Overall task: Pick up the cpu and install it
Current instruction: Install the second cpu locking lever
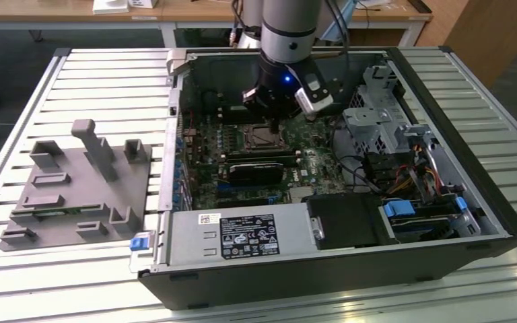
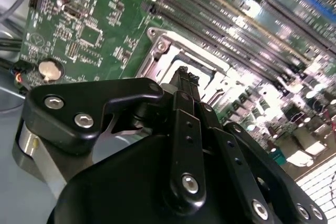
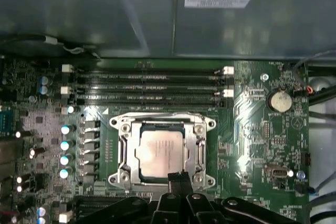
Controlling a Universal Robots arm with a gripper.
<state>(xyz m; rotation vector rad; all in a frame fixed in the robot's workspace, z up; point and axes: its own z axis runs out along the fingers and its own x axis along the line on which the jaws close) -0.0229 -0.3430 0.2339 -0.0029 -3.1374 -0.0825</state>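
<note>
- The cpu point(image 3: 160, 153) is lying flat inside the metal socket frame point(image 3: 125, 153) on the green motherboard point(image 3: 252, 129), its silvery top facing up in the first wrist view.
- The gripper point(image 3: 177, 178) is hanging just over the socket's edge, its jaws pressed narrowly together with nothing between them; the tips are sitting at the rim of the chip, though I cannot tell whether they are touching it.
- In the second wrist view, the gripper point(image 2: 185, 80) is pointing down at the socket frame point(image 2: 157, 51).
- In the exterior view, the arm point(image 1: 287, 33) is reaching down into the open computer case point(image 1: 438, 222), which is lying on the slatted table point(image 1: 106, 74).
- A grey plastic fixture point(image 1: 79, 182) with upright posts is standing on the table at the exterior view's left, well apart from the gripper point(image 1: 274, 126).
- Memory slots point(image 3: 147, 82) are running beside the socket.
</note>
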